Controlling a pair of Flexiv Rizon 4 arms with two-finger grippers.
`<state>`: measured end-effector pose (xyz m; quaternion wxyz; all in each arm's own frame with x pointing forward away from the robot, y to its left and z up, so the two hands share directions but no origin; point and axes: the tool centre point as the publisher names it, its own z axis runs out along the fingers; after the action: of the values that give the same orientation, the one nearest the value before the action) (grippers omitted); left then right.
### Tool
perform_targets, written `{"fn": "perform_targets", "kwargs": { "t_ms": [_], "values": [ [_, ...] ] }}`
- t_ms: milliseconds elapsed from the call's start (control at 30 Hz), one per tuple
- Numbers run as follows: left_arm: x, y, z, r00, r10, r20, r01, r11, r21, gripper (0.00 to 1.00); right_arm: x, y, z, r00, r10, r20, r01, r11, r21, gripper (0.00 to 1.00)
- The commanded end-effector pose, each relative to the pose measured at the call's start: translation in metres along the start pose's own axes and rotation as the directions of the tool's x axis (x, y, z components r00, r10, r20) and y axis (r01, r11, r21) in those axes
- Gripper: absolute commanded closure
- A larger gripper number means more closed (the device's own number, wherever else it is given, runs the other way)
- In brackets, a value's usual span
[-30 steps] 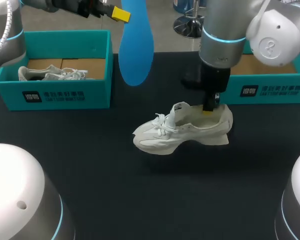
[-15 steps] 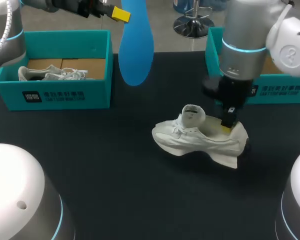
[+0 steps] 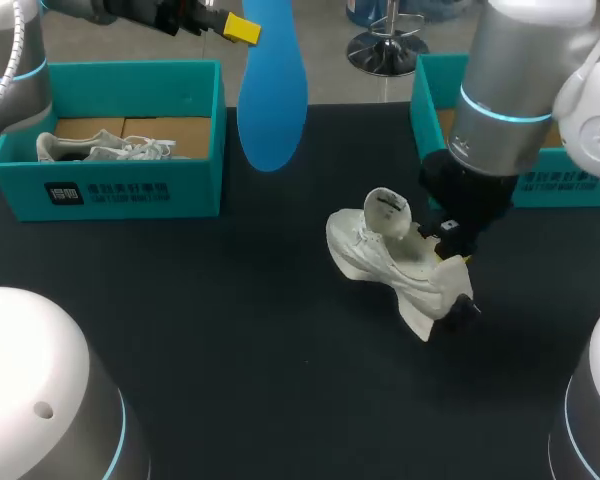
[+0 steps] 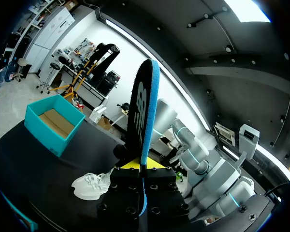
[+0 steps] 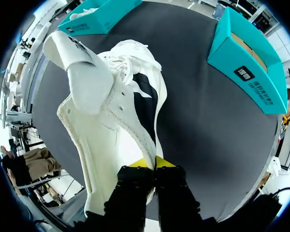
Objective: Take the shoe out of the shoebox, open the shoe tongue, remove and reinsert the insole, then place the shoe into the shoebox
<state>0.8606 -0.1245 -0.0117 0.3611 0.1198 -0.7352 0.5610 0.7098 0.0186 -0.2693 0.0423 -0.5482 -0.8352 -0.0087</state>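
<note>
Your shoe hangs above the table, tongue up, pinched at the heel by your right gripper to steady the opening. The left gripper clamps the blue insole aloft, likely ready for reinsertion.

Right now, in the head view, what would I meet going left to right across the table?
Teal shoebox holding a second shoe → blue insole, held up off the table → white shoe → second teal box.

place: robotics lab | cues: left arm, right arm, black worktable
</note>
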Motion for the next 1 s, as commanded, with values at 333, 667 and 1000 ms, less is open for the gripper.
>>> {"fn": "perform_targets", "kwargs": {
  "t_ms": [333,667,1000],
  "values": [
    [-0.001,0.0,0.0,1.0,0.001,-0.001,-0.001,1.0,-0.002,1.0,0.008,0.001,0.005,0.66,0.746,-0.089,-0.751,0.654,-0.093,1.0],
    [-0.001,0.0,0.0,1.0,0.001,-0.001,-0.001,1.0,-0.002,1.0,0.029,-0.004,0.022,0.641,0.75,-0.161,-0.767,0.627,-0.137,1.0],
    [-0.001,0.0,0.0,1.0,0.001,-0.001,-0.001,1.0,-0.002,1.0,0.034,-0.003,0.034,0.699,0.689,-0.192,-0.714,0.686,-0.138,1.0]
  ]
}}
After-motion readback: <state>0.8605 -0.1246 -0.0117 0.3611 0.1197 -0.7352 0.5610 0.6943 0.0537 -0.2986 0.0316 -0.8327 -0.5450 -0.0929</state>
